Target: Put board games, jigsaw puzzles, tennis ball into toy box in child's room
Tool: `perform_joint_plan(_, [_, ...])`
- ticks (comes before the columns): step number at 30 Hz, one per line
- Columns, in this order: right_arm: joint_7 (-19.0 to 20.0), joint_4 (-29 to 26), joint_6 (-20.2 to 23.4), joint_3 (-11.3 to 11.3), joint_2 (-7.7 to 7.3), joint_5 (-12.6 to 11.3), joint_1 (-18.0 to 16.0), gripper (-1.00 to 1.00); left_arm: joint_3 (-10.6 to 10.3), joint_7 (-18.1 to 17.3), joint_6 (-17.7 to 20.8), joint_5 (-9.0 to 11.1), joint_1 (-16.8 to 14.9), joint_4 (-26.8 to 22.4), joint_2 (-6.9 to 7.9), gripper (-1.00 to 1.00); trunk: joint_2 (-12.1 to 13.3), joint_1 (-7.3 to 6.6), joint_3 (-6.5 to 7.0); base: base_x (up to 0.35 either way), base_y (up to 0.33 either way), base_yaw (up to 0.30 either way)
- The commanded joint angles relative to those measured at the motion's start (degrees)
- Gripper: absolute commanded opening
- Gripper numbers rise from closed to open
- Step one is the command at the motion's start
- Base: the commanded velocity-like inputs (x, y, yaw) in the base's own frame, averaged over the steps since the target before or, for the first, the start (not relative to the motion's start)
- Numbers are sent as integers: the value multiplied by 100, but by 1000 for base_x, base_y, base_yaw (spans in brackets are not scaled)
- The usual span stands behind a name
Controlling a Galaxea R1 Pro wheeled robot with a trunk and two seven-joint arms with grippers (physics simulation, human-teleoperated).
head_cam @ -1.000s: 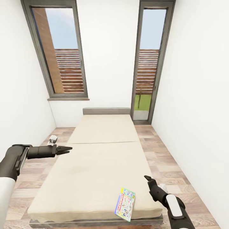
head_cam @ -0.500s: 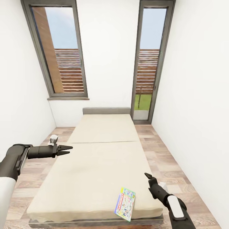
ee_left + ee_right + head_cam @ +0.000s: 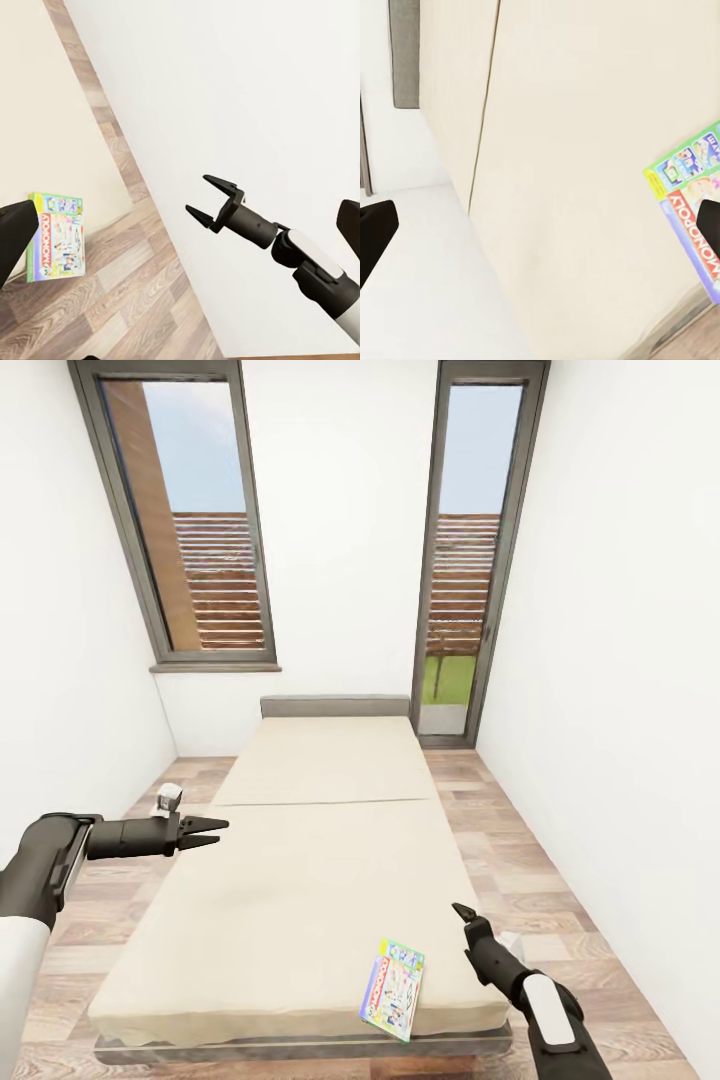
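Board game (image 3: 393, 988) lies flat at the bed's (image 3: 300, 860) near right corner. My right gripper (image 3: 462, 916) hovers beside it, apparently open, empty; my left gripper (image 3: 212, 829) open, empty.

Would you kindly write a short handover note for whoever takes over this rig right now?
Left gripper: open, empty, held over the bed's left edge.
Right gripper: open, empty, beside the bed's near right corner.
Bed: one board game, with a green edge and a red Monopoly band, lies flat near the near right corner, just left of the right gripper. I see no second game on the mattress.
Done: nothing is in hand.
Left: pick up this board game, probably with the right arm, then carry it to the toy box.
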Motion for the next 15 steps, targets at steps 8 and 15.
perform_joint_plan(8, [23, 719, -147, -56, -69, -14, -81, 100, 11, -52, 58, -59, -5, 0, -2, 100, -331, 178, -153, 0, 0, 0])
perform_joint_plan(15, [25, 1764, -487, -56, -465, 13, -424, 100, 10, -52, 58, -59, -5, 0, -2, 100, -611, 332, -279, 0, 0, 0])
